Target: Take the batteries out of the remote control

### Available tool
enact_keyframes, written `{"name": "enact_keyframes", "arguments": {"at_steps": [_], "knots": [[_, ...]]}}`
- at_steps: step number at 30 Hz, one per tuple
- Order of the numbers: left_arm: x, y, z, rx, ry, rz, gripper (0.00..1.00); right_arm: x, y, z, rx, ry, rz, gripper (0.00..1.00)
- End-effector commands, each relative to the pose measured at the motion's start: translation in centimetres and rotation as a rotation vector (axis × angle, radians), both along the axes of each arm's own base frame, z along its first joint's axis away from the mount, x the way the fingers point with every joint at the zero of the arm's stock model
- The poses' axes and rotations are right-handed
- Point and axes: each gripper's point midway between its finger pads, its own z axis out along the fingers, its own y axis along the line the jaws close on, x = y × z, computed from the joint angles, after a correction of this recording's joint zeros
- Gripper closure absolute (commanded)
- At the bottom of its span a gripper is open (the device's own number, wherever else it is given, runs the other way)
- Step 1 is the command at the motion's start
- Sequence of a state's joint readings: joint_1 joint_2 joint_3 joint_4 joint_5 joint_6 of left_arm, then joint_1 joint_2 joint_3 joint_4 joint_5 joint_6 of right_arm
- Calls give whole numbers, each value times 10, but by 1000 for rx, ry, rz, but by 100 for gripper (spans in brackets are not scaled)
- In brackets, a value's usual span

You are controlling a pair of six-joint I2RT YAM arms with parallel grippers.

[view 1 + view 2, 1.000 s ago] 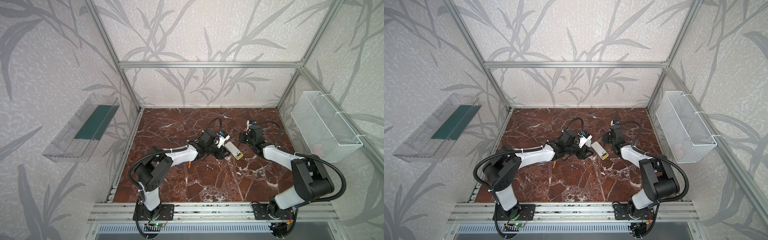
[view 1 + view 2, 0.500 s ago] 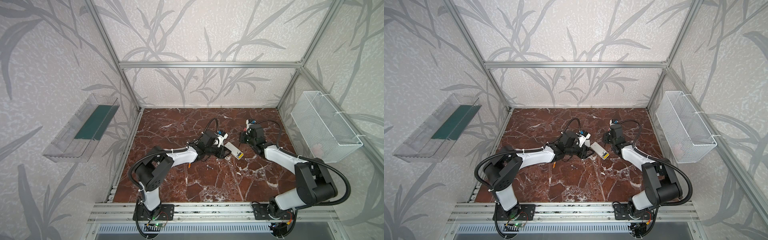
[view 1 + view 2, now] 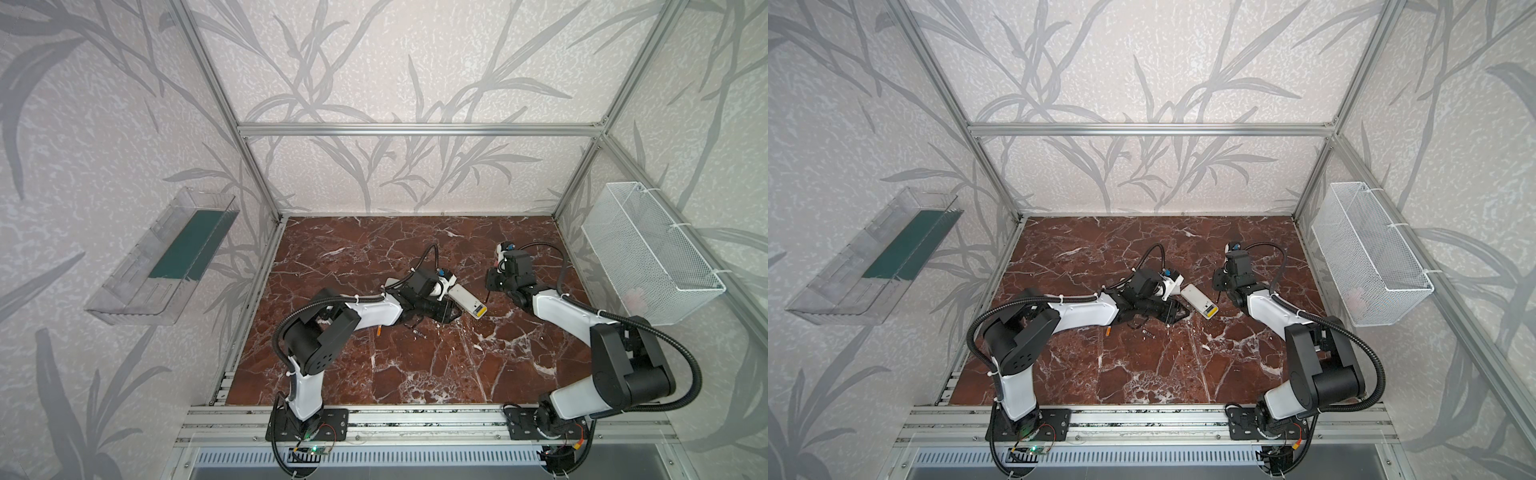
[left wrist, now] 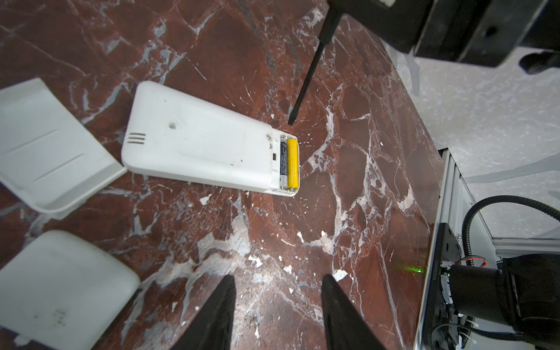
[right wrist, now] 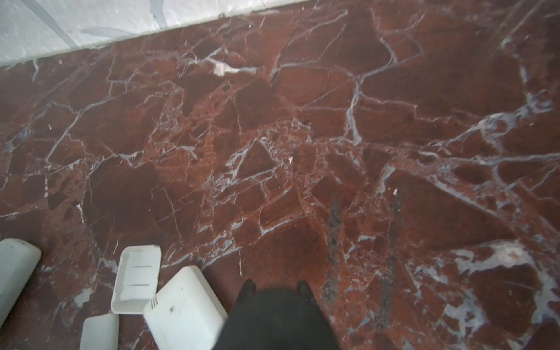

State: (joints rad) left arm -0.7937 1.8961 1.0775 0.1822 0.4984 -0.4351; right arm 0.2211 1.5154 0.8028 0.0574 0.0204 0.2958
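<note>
A white remote control (image 4: 200, 148) lies face down in the middle of the marble floor, also visible in both top views (image 3: 465, 300) (image 3: 1198, 305). Its end compartment is uncovered and holds two batteries side by side, one yellow (image 4: 292, 163) and one dark (image 4: 283, 163). An orange battery (image 3: 379, 331) lies loose beside the left arm. My left gripper (image 4: 277, 303) hovers open and empty, short of the remote. My right gripper (image 3: 492, 286) is shut on a screwdriver, whose black shaft (image 4: 306, 81) slants down with its tip just beside the compartment.
A white battery cover (image 4: 51, 145) lies against the remote's other end. A second white remote (image 4: 60, 288) is close by, and another cover (image 5: 100, 331) too. A small dark piece (image 3: 415, 330) lies near the orange battery. A wire basket (image 3: 648, 257) and a clear tray (image 3: 166, 257) hang on the side walls.
Both arms have shifted only slightly. The remote lies where it was.
</note>
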Motion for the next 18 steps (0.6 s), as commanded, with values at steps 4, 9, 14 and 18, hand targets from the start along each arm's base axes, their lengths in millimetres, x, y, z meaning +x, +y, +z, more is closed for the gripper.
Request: {"name": "enact_keyframes", "arguments": {"at_steps": [4, 9, 14, 18], "knots": [[2, 2, 2, 24, 17, 19, 52, -14, 16, -4, 97, 87, 17, 100], [3, 1, 1, 21, 30, 21, 52, -23, 22, 3, 101, 78, 25, 100], [6, -5, 0, 4, 49, 28, 52, -29, 7, 15, 58, 37, -32, 100], [11, -10, 0, 8, 43, 61, 56, -36, -12, 42, 26, -46, -120, 100]]}}
